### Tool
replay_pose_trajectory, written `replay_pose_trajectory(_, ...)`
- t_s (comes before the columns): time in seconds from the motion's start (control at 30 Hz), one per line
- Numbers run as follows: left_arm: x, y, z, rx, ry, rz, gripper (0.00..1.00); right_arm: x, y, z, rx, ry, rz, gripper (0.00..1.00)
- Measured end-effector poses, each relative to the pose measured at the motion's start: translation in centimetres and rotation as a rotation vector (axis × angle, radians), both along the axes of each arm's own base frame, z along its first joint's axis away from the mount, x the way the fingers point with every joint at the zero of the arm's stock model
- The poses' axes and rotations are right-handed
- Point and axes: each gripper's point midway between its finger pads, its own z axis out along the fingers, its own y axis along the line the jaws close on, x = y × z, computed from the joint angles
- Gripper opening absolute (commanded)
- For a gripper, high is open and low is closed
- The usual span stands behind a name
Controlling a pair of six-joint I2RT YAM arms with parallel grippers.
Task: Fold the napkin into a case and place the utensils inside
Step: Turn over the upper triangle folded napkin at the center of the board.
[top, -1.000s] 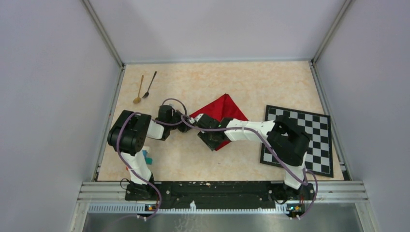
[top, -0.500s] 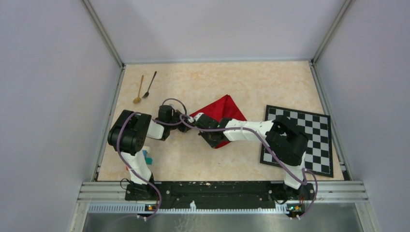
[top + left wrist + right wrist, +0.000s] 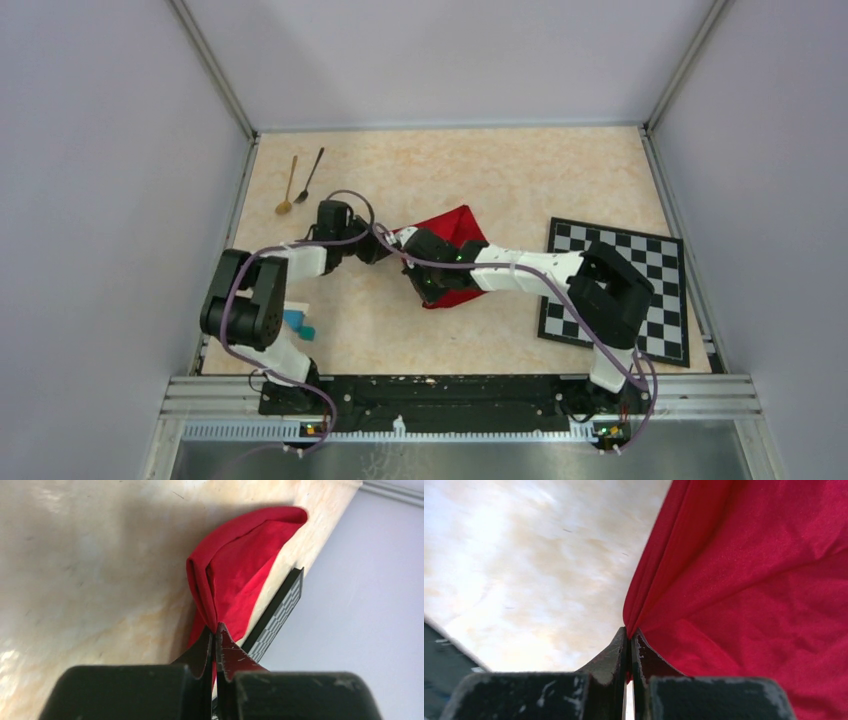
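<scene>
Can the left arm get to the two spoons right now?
Probably not yet: the left gripper is shut on the napkin. The gold spoon and black spoon lie close by with nothing between, so once it lets go, likely yes.

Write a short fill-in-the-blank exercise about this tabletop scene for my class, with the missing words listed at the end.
1. The left gripper and the right gripper both have their jaws shut on the ___ napkin.
2. The gold spoon and the black spoon lie side by side near the table's far ___ corner.
3. Seen from the top camera, the chequered mat lies to the ___ of the napkin.

Missing words: red; left; right.
</scene>
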Motion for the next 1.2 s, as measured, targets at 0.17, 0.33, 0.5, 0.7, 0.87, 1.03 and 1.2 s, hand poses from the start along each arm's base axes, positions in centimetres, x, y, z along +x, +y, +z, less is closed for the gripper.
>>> replay_pose_trajectory(0.17, -0.8, 4.2, 3.6, 0.055, 0.090, 0.090, 0.00, -1.7, 5.4, 3.5, 0.290, 0.113, 0.029, 0.00)
replay_pose_trajectory(0.33, -1.5, 8.8, 10.7, 0.233, 0.060, 0.198, 0.00, -3.3, 11.8, 9.5, 0.676, 0.246, 0.088, 0.00)
replay_pose_trajectory(0.5, -3.1, 11.7, 18.8, 0.376, -0.137, 0.269, 0.00, -5.1, 15.3, 17.1, 1.027, 0.377, 0.180, 0.00)
replay_pose_trajectory(0.7, -2.7, 9.7, 16.8, 0.521, -0.143, 0.115, 0.00, -5.5, 14.3, 16.7, 1.215, 0.535, 0.164, 0.00)
replay_pose_trajectory(0.87, -0.4, 4.2, 6.9, 0.599, -0.014, -0.169, 0.00, -3.4, 10.1, 8.2, 1.162, 0.677, -0.035, 0.00)
replay_pose_trajectory(1.03, -0.2, -0.3, 1.3, 0.617, 0.033, -0.355, 0.00, -3.2, 5.2, 2.9, 1.070, 0.728, -0.148, 0.00)
replay_pose_trajectory(1.2, -0.1, -5.1, 0.9, 0.570, -0.034, -0.477, 0.15, -2.9, 1.2, -0.2, 0.997, 0.702, -0.237, 0.11)
